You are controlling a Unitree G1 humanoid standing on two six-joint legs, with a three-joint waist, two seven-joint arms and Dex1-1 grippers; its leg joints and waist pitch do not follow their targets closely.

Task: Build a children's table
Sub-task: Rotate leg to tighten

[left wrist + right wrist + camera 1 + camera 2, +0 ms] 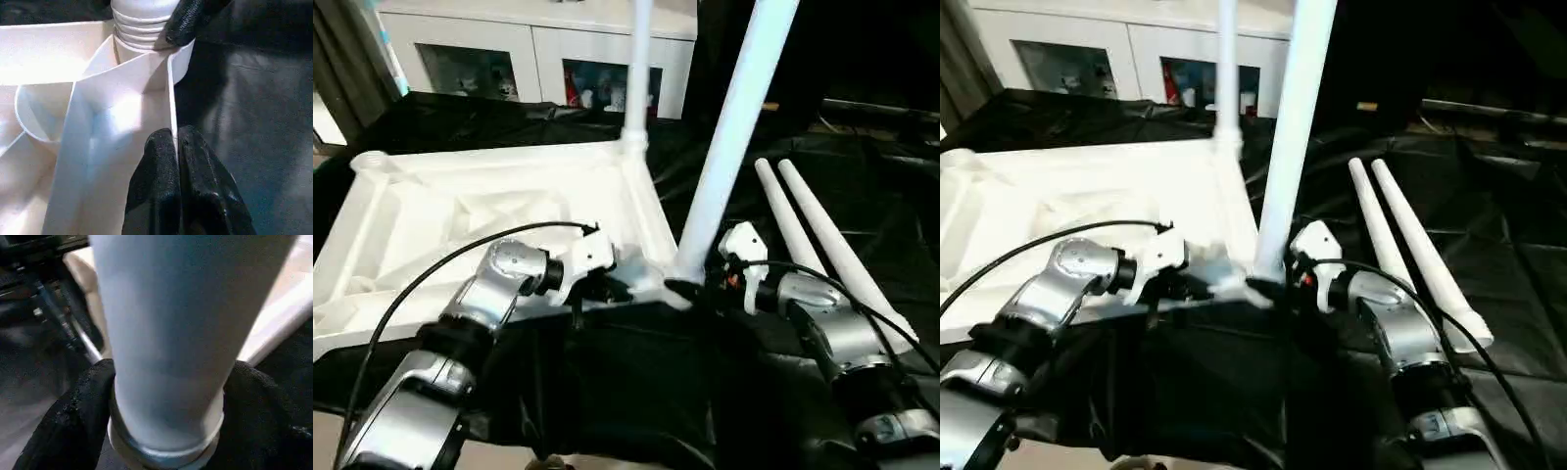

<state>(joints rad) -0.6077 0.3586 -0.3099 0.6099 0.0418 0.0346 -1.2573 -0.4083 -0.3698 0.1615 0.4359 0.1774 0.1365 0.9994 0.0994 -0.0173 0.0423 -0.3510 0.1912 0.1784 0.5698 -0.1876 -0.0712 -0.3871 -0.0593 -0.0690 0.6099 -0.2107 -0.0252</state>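
1. Left gripper [173, 134]: clenched on the thin rim of the top [460, 206], close beside the near right corner socket [180, 63]; pins the top against the black cloth [607, 392].
2. Right gripper [683, 287]: grasps the leg [734, 127] at its very base, one finger on each side, just above that socket.
3. Leg: stands in the socket, leaning a little to the right; thread ridges [139, 22] show above the socket lip, so probably not yet screwed home.
4. Top: lies upside down on the cloth, ribs up, between the two forearms and stretching away to the left; carries a second leg [638, 59], upright in the far right corner; has a far left socket [370, 162] that looks empty.
5. Spare legs [808, 235]: lie side by side on the cloth to the right of the top, near the right forearm, apart from it.
6. Step in hand, as a judgement: seating the second of four legs.
7. Next move calls for: turning the leg further until the threads vanish into the socket, most likely by letting go, re-gripping and twisting again; keeping the left pinch firm so the top does not spin with it; straightening the lean to avoid cross-threading.
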